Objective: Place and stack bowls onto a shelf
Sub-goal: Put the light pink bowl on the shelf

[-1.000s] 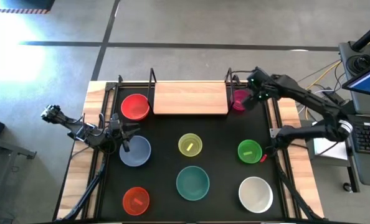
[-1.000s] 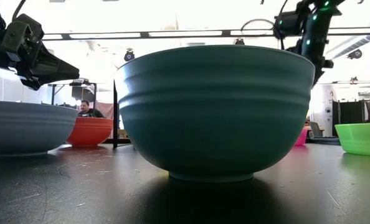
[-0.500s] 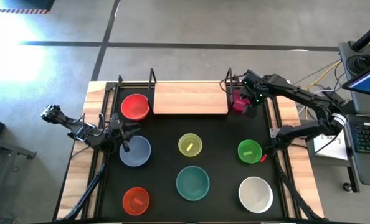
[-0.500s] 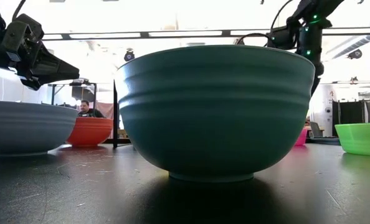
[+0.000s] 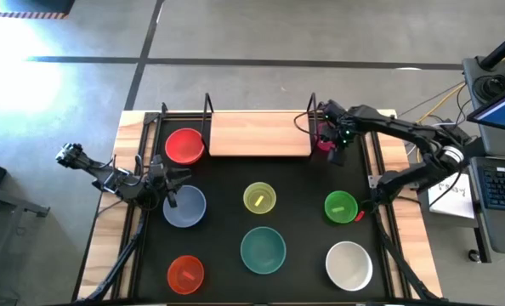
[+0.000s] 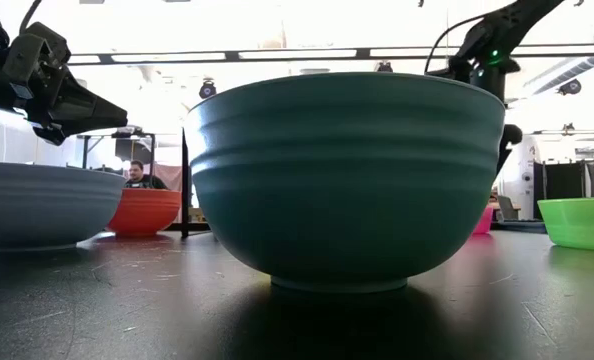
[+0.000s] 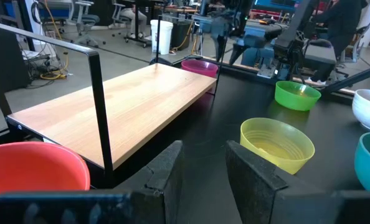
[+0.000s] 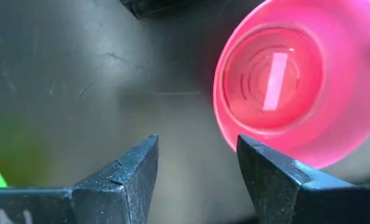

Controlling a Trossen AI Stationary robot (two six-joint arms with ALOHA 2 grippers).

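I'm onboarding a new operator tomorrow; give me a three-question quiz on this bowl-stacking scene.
1. True or false: the wooden shelf already carries a bowl.
2. Which bowl is the right gripper hovering over? A) green B) magenta C) white
3. Fill in: the left gripper waits beside the ____ bowl, fingers apart.

Key
1. False: its board is bare; the red bowl sits on the mat by its left end.
2. B: the magenta bowl lies just beyond the right gripper's open fingers, by the shelf's right end.
3. blue-grey: the blue-grey bowl.
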